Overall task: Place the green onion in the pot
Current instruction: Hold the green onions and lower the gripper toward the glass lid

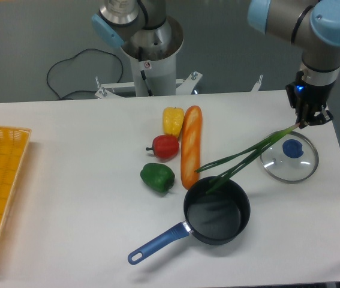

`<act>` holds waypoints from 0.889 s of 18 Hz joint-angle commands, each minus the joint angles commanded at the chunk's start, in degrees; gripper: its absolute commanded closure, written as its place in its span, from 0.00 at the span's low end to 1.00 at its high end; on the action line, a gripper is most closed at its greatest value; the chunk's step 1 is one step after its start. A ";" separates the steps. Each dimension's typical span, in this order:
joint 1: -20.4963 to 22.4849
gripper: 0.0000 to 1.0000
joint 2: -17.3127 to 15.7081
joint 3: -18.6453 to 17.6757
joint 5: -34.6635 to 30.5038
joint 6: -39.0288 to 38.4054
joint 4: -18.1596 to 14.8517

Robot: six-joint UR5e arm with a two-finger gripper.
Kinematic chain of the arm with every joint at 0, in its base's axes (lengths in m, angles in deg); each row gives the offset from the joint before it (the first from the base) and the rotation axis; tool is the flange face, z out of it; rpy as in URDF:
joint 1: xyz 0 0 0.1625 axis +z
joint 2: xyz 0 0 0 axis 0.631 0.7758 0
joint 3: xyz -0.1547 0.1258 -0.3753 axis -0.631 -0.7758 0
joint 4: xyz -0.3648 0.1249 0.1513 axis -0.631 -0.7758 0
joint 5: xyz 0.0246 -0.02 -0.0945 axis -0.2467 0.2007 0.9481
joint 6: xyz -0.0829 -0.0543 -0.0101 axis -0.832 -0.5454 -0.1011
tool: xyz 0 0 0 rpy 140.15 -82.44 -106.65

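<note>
Camera view: the green onion (250,153) is clamped at its pale end by the claw (307,122); its limp leaves could be draped outside the pot (217,211)

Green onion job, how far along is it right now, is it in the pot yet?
Done: the gripper is shut on the pale end of the green onion and has it off the table. In hand: the onion hangs slanted, its leaf tips over the rim of the pot, above the glass lid. Left: most of the stalk lies outside the pot, so it must be lowered in and released.
</note>
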 joint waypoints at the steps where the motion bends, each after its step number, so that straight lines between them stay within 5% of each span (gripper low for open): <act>1: -0.17 0.91 0.00 0.09 -0.62 -0.26 0.00; 16: -0.70 0.91 1.23 1.76 -2.64 -4.48 2.81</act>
